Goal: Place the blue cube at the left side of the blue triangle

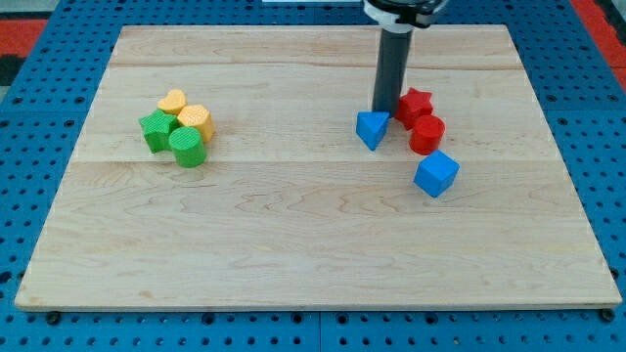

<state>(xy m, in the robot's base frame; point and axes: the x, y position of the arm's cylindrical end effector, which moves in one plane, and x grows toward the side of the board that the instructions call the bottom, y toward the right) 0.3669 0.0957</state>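
The blue cube (pixel 436 174) lies on the wooden board, right of centre. The blue triangle (pixel 372 128) lies up and to the left of it, apart from it. My tip (pixel 384 110) stands just above the triangle's upper right corner, touching or nearly touching it, between the triangle and the red star (pixel 415 103). The cube is well below and to the right of my tip.
A red cylinder (pixel 426 134) sits below the red star, between triangle and cube. At the view's left is a cluster: yellow heart (pixel 173 101), yellow block (pixel 196 119), green star (pixel 156 130), green cylinder (pixel 187 147). The wooden board (pixel 293 235) lies on a blue pegboard.
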